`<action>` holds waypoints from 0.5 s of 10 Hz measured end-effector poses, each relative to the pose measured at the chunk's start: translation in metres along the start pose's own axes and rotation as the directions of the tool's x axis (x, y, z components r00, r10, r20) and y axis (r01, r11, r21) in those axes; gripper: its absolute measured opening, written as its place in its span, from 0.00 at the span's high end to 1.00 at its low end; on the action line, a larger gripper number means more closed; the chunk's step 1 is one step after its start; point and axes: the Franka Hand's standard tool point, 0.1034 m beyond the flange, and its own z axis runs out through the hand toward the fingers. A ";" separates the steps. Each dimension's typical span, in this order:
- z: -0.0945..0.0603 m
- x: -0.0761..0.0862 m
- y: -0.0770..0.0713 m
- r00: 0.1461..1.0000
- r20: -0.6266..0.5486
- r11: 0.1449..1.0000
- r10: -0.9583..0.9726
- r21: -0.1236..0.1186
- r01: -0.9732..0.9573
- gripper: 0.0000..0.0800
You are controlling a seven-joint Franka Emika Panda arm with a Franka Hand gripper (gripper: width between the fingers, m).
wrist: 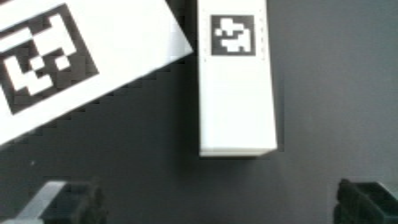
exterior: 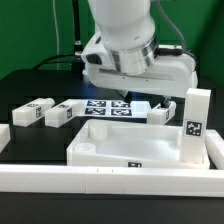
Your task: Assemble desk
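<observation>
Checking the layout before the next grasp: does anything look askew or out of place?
Nothing looks damaged. One leg stands upright at the desk top's corner on the exterior view's right, while the other legs lie flat; whether it's attached can't be told.

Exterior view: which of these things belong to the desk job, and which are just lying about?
Job:
desk top; standing leg; two lying legs at the exterior view's left; fourth leg, lying beside the marker board; the open hand.

Lying about:
marker board; border rail.
</observation>
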 end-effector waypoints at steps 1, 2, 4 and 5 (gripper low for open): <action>0.007 -0.003 0.003 0.999 0.048 1.000 -0.003 -0.002 0.003 0.19; 0.010 -0.004 0.005 0.995 0.101 1.000 0.000 -0.004 0.000 0.19; 0.011 -0.005 0.007 0.975 0.223 1.000 0.010 -0.008 -0.008 0.19; 0.013 -0.005 0.009 0.963 0.269 1.000 0.015 -0.011 -0.013 0.19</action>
